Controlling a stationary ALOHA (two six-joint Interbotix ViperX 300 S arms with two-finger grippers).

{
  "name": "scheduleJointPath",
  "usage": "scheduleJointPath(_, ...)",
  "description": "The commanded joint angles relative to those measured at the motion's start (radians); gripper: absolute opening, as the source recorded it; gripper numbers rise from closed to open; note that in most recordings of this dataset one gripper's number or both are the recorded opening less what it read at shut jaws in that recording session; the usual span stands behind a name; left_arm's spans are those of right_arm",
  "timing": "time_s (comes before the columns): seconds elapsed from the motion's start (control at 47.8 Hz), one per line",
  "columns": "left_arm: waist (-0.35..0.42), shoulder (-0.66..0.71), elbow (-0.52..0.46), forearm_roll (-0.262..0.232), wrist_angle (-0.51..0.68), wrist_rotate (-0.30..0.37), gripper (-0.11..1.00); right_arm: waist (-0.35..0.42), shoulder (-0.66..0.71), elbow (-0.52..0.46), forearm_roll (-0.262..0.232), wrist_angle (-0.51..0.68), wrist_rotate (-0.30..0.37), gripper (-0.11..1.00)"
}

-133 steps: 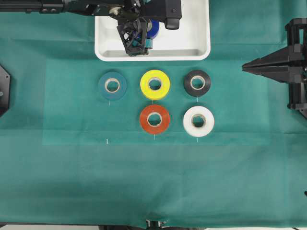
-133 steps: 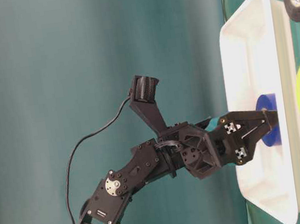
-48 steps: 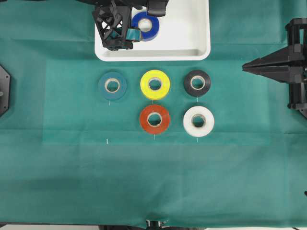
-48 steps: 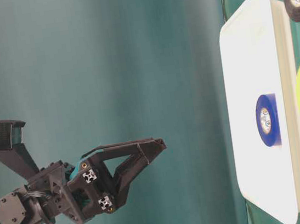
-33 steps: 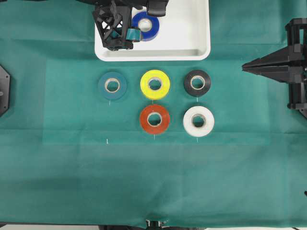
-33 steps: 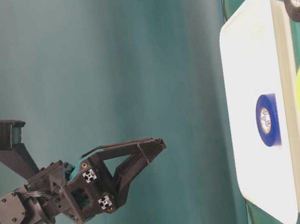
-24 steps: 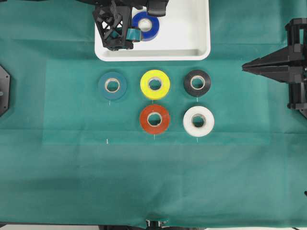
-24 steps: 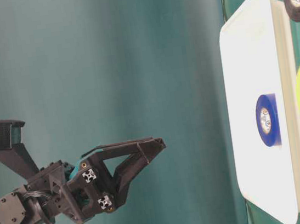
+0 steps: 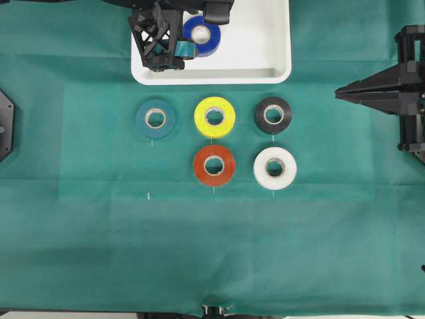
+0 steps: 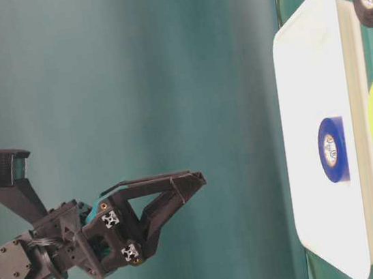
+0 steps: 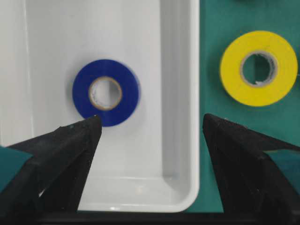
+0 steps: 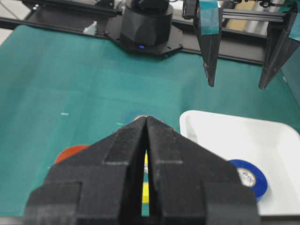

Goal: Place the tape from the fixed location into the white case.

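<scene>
Since the earliest overhead frame, when the left gripper point(image 9: 159, 46) was down inside the white case point(image 9: 279, 72) around the tape point(image 9: 207, 38), the gripper has let go and lifted away; over the last second nothing has shifted. Reading the overhead view from left to right: the left gripper hangs over the case's left end, its two fingers spread apart and empty; the royal-blue tape lies flat on the case floor just to the right of it, apart from the fingers. Below the case, on the green cloth point(image 9: 80, 252), five rolls lie flat and apart from one another: a teal roll point(image 9: 155, 118), a yellow roll point(image 9: 214, 117) and a black roll point(image 9: 273, 115) in the upper row, an orange roll point(image 9: 214, 165) and a white roll point(image 9: 275, 168) in the lower. At the right edge the right gripper point(image 9: 340, 94) points toward the centre with its fingers pressed together on nothing. The left wrist view shows the tape point(image 11: 106, 92) between and beyond the spread fingertips point(image 11: 89, 126). The table-level view shows the left gripper point(image 10: 192, 180) well clear of the case point(image 10: 308, 96).
</scene>
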Motion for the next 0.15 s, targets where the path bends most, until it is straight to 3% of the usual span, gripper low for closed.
scheduleJointPath(0.0, -0.003, -0.038, -0.011, -0.002, -0.003, 0.002, 0.85, 0.0, 0.005, -0.029, -0.002, -0.003, 0.002, 0.0)
scheduleJointPath(0.126, -0.005, -0.038, -0.014, -0.002, 0.002, 0.002, 0.85, 0.0, 0.005, -0.031, -0.002, 0.002, 0.002, 0.0)
